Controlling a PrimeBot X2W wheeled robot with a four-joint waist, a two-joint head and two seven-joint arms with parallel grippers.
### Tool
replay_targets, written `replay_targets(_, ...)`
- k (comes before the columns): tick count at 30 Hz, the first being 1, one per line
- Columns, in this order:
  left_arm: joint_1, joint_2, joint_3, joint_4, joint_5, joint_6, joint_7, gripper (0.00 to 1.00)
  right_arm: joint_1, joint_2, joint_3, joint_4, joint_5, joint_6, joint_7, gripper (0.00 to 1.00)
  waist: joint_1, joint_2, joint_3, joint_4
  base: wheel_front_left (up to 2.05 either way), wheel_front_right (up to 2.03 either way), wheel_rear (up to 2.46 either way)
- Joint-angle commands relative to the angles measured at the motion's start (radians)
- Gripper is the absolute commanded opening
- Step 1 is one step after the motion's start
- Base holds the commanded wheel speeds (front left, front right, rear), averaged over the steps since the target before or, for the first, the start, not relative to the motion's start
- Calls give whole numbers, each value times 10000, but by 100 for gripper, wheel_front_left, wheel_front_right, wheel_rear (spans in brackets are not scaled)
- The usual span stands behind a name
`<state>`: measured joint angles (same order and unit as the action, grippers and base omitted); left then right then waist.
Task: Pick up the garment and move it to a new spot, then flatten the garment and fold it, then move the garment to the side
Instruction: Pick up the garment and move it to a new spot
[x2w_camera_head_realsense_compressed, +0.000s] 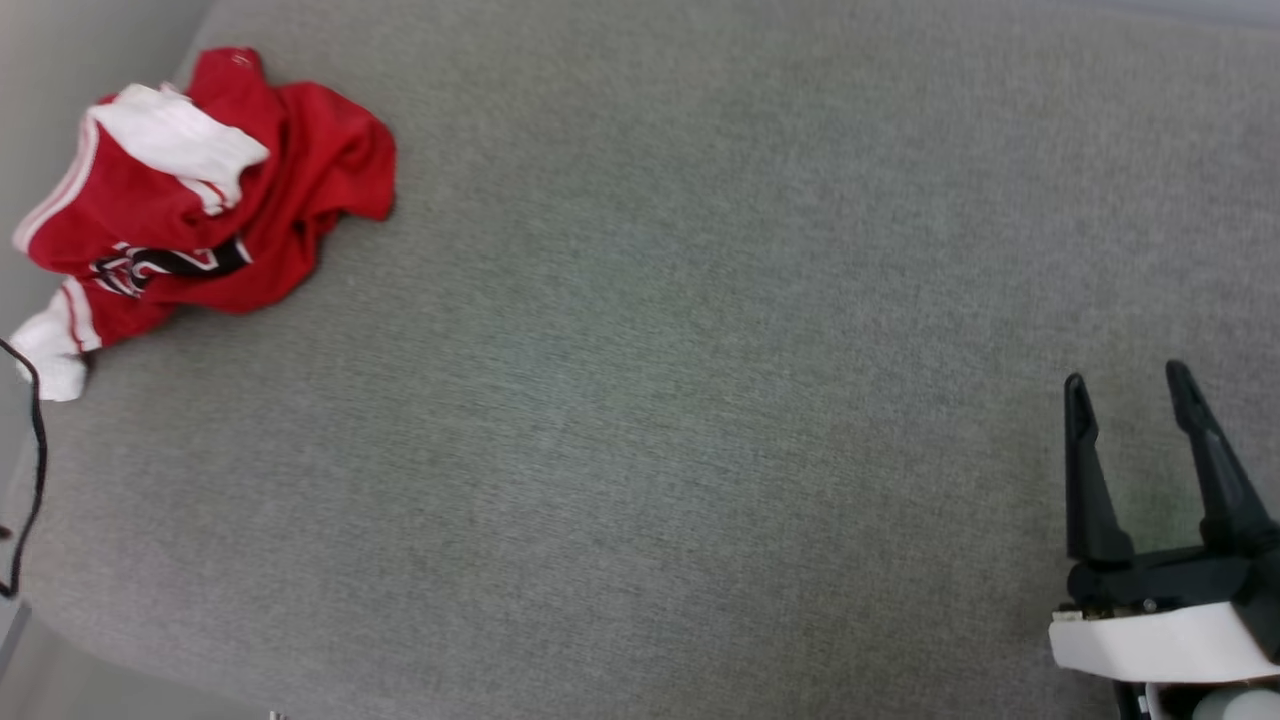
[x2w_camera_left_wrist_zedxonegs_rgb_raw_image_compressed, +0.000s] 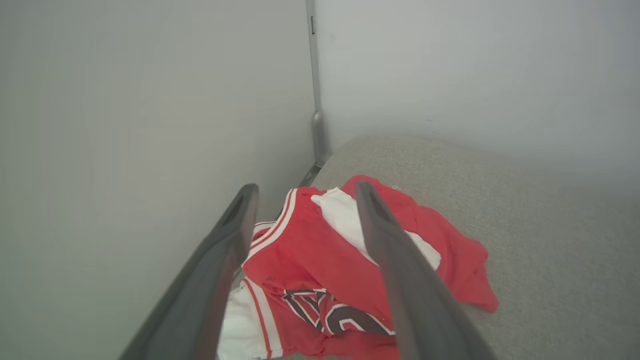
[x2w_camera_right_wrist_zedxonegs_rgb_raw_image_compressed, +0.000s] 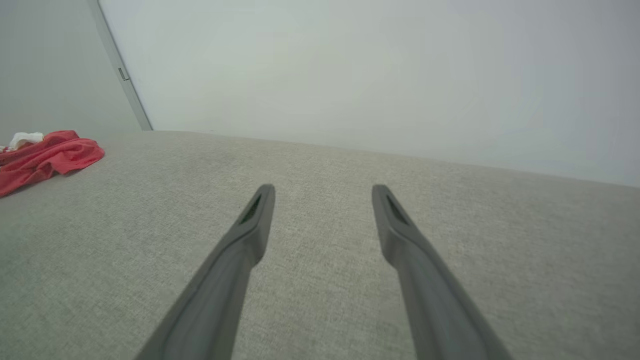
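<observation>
left wrist view: wide-open, empty left pincer (x2w_camera_left_wrist_zedxonegs_rgb_raw_image_compressed: 305, 186) faces the crumpled red jersey shirt with white sleeves (x2w_camera_left_wrist_zedxonegs_rgb_raw_image_compressed: 310, 255) in the grey fabric surface's (x2w_camera_left_wrist_zedxonegs_rgb_raw_image_compressed: 550, 225) corner, soft light cloth probably best pinched at a raised fold.

Soft, even, fairly bright light falls, seemingly from above. In the head view, which is sharp, the shirt (x2w_camera_head_realsense_compressed: 300, 180) throws only a thin, diffuse shadow along its 4 to 6 o'clock edge. In both wrist views the fingers (x2w_camera_left_wrist_zedxonegs_rgb_raw_image_compressed: 400, 280) blur toward 6 o'clock, and the wall (x2w_camera_right_wrist_zedxonegs_rgb_raw_image_compressed: 350, 65) looks pale and hazy.
</observation>
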<state>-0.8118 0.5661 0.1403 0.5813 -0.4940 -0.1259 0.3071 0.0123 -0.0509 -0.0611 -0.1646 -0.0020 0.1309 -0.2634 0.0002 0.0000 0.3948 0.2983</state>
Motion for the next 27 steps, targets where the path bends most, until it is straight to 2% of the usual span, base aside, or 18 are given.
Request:
replay_targets(1, -292, 125, -159, 65, -222, -20, 336, 100, -191, 13, -49, -111, -82, -3, -21, 100, -2, 0, 548, -300, 0, 0, 0)
replay_targets(8, -1002, 1422, -1853, 192, -1889, -26, 3233, 100, -748, 13, 23, -614, -270, -3, -21, 100, -2, 0, 1587, -628, 0, 0, 0)
replay_targets(14, -1054, 2117, -2498, 336, -3120, -29, 4828, 100, -1081, 13, 70, -1086, -415, -3, -21, 100, -2, 0, 2303, -899, 0, 0, 0)
replay_targets(17, -1059, 2171, -2720, 486, -3453, -29, 5165, 100, -1231, 13, 67, -1269, -506, -3, -21, 100, -2, 0, 2590, -974, 0, 0, 0)
replay_targets(25, -909, 1669, -3519, 1019, -3833, -33, 5216, 100, -1348, 13, 128, -1365, -649, -3, -21, 100, -2, 0, 2895, -1022, 0, 0, 0)
replay_targets(26, -903, 1666, -3618, 1064, -3862, -33, 5178, 95, -1358, 13, 129, -1350, -667, -3, -21, 100, -2, 0, 2893, -1025, 0, 0, 0)
replay_targets(27, -874, 1654, -3674, 1130, -3962, -33, 5215, 0, -1372, 13, 122, -1335, -675, -3, -21, 100, -2, 0, 2873, -1023, 0, 0, 0)
